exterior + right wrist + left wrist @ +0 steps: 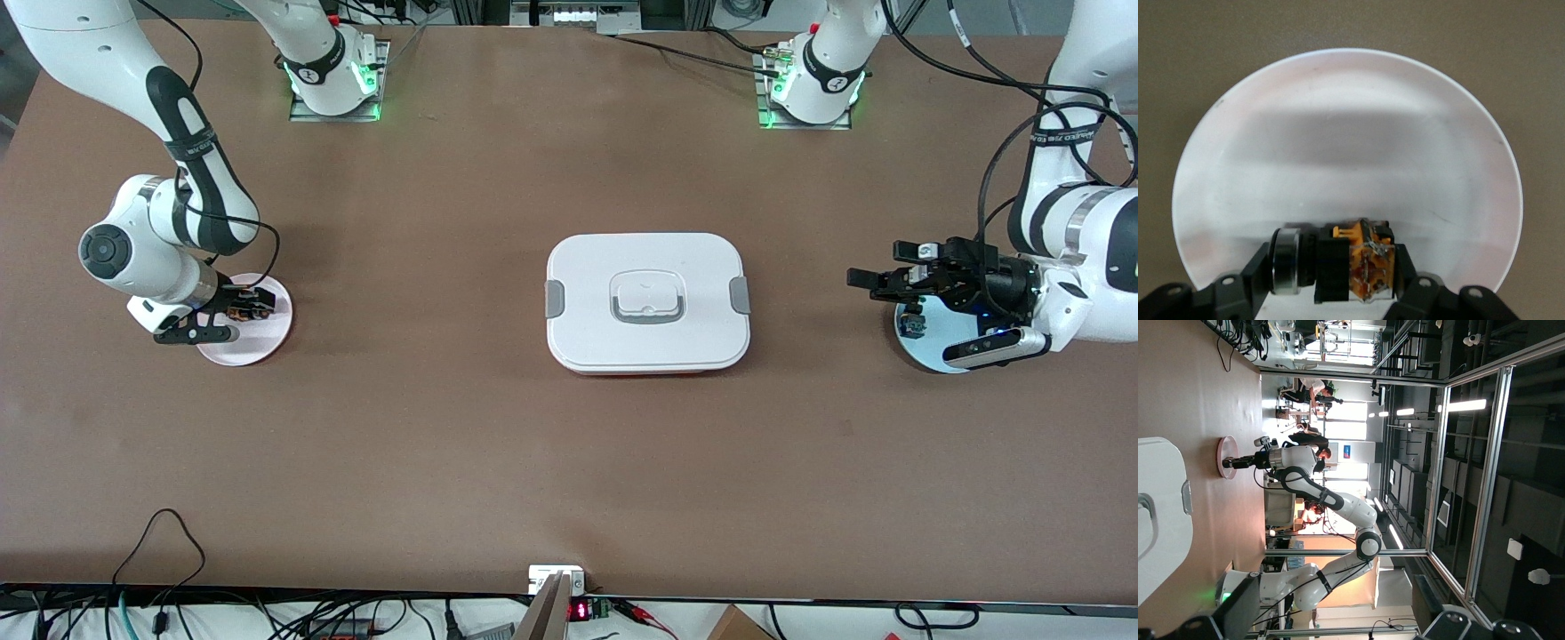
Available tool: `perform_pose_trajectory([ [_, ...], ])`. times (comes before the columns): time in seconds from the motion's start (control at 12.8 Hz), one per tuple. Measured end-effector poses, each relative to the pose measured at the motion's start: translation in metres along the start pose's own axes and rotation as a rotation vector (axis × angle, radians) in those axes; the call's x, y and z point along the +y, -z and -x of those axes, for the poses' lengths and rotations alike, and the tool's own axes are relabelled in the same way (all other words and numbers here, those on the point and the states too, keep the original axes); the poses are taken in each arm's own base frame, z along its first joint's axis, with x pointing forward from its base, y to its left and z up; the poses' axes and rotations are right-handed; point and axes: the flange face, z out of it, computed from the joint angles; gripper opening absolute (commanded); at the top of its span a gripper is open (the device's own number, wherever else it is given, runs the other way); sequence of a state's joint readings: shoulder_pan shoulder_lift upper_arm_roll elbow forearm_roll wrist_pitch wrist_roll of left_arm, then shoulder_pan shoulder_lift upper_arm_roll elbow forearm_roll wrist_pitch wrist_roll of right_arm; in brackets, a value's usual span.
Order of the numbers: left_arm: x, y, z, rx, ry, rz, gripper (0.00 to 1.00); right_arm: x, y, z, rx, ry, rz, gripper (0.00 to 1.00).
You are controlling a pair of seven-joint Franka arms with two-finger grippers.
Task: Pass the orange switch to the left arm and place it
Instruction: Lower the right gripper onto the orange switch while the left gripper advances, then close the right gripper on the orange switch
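Right end effector (1331, 270) closing on the orange switch (1355, 263), over the pink plate (267, 342) | switch lies sideways, long axis across the fingers | left end effector (876, 283) fingers apart, waiting over blue plate (920, 351) holding a small blue switch (913, 325) | white lidded box (647, 302) mid-desk (498, 444).

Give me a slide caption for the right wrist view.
Right gripper closing on the orange switch over a pink plate.
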State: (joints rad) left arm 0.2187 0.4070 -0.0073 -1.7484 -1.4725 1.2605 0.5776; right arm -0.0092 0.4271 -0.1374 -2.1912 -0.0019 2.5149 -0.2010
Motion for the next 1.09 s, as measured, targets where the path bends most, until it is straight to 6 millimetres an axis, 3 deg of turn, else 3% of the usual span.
perform_pose_trajectory([
  [0.16,0.0,-0.003,-0.001,0.003,-0.038,-0.023,1.0,0.001,0.001,0.0,0.001,0.006,0.0,0.21],
  [0.55,-0.002,-0.003,0.001,-0.009,-0.047,-0.048,1.0,0.003,0.007,0.001,-0.038,0.022,-0.01,0.1],
  [1.09,-0.002,-0.005,0.001,-0.013,-0.048,-0.047,1.0,-0.018,0.091,-0.026,-0.078,0.084,-0.041,0.0],
])
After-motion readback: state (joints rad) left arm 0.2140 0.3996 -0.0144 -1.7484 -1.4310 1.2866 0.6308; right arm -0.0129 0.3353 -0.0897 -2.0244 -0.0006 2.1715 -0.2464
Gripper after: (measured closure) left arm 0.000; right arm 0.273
